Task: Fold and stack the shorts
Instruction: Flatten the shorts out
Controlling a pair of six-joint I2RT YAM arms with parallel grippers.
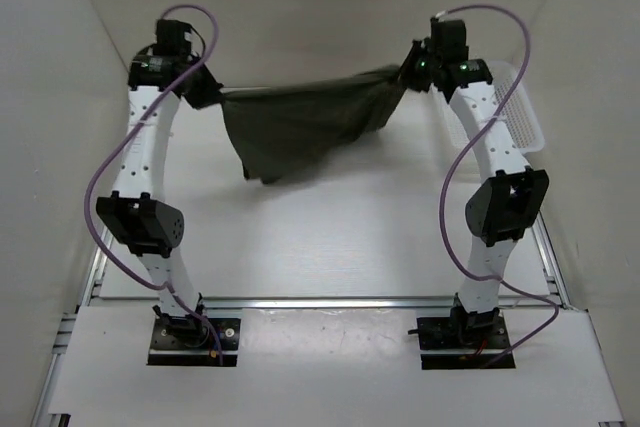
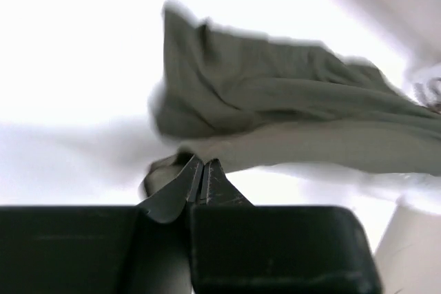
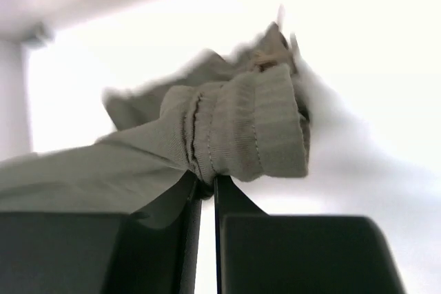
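Left wall (image 1: 40, 147): we see it slope in close beside the left arm, leaving little room on that side.
Left tool (image 1: 205, 95): its fingers are pressed together on a corner of the shorts (image 1: 300, 127). In the left wrist view the two tips meet with a small fold of cloth caught at them.
Shorts: the dark olive cloth hangs in the air between the two tools, over the far part of the worktop (image 1: 330, 237). Its top edge runs nearly straight from tool to tool. The body sags below, and its lowest corner hangs left of centre. We cannot tell whether that corner touches the worktop.
Open room: we see bare worktop from under the hanging cloth to the arm bases, and between the two arms.
Right tool (image 1: 408, 69): the fingers are drawn in to a thin slit and grip the shorts at the ribbed waistband (image 3: 241, 129), which bunches up above the tips in the right wrist view.
Right edge: a white basket (image 1: 525, 107) sits at the right rim of the worktop, just beside the right arm. The wall rises behind it.
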